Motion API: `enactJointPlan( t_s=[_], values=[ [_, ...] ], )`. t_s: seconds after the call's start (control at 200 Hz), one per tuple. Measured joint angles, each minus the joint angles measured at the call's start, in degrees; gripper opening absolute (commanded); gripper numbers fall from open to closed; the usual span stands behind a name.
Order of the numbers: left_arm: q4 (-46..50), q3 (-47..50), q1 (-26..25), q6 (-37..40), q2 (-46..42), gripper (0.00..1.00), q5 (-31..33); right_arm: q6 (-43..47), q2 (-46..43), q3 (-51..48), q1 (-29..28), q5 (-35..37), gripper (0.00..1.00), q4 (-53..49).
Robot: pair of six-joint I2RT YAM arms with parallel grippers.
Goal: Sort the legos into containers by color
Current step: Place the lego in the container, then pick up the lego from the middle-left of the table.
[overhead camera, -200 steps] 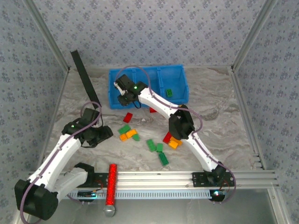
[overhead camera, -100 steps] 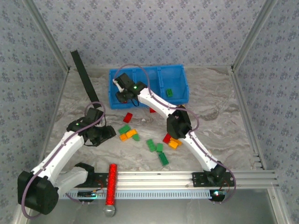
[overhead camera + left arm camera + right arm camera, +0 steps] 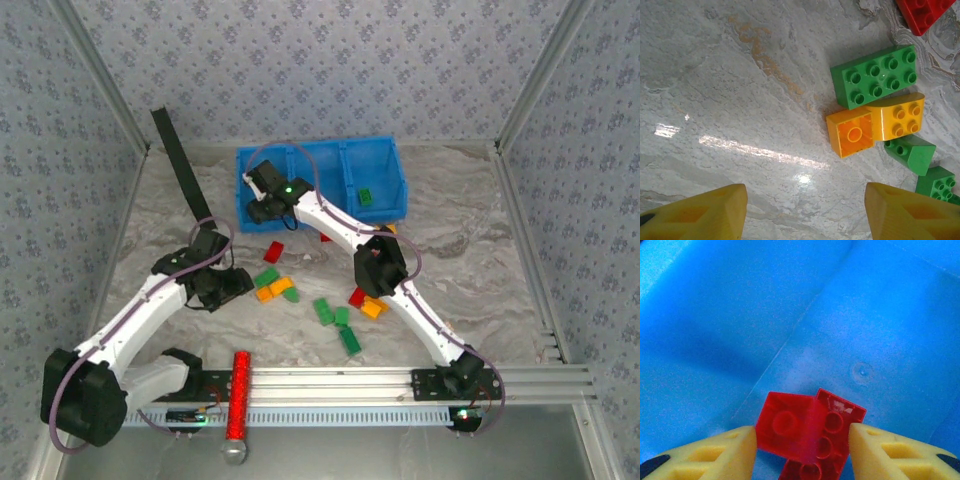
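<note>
No writing, label, brand, number or sign could be read anywhere. Ahead of the jaws of the left gripper (image 3: 804,200), the legos (image 3: 875,77) showed plain studs. Beyond the jaws of the right gripper (image 3: 802,437), the containers (image 3: 890,315) showed bare blue plastic.

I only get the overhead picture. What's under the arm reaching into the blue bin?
Observer: The wrist camera shows red lego between the yellow fingers of the right gripper, above the bin floor; whether they pinch it, I cannot tell.
Operator: And the other arm?
Observer: The left gripper is open and empty over the table, near an orange brick lying upside down.
Operator: Touching anything?
Observer: No, nothing.
</note>
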State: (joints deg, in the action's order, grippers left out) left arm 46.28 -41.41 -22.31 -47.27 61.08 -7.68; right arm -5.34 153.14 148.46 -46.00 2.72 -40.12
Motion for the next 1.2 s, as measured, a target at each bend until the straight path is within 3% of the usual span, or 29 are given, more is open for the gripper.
enactJointPlan(
  t_s=[0.37,0.78,1.199],
  values=[
    [-3.39,0.0,-4.13,-3.41,3.34,0.64,0.11,-1.31,-0.98,-0.02,-0.61,-0.57,0.53,-0.28],
    [-8.24,0.0,-9.03,-9.86,10.05,0.65,2.91,-2.38,-9.49,-1.03,-2.49,-0.57,0.51,-0.26],
    [-13.22,0.22,-9.75,-13.46,15.98,0.65,4.31,-2.6,-25.38,-24.17,-2.54,1.16,0.54,2.14]
  ],
)
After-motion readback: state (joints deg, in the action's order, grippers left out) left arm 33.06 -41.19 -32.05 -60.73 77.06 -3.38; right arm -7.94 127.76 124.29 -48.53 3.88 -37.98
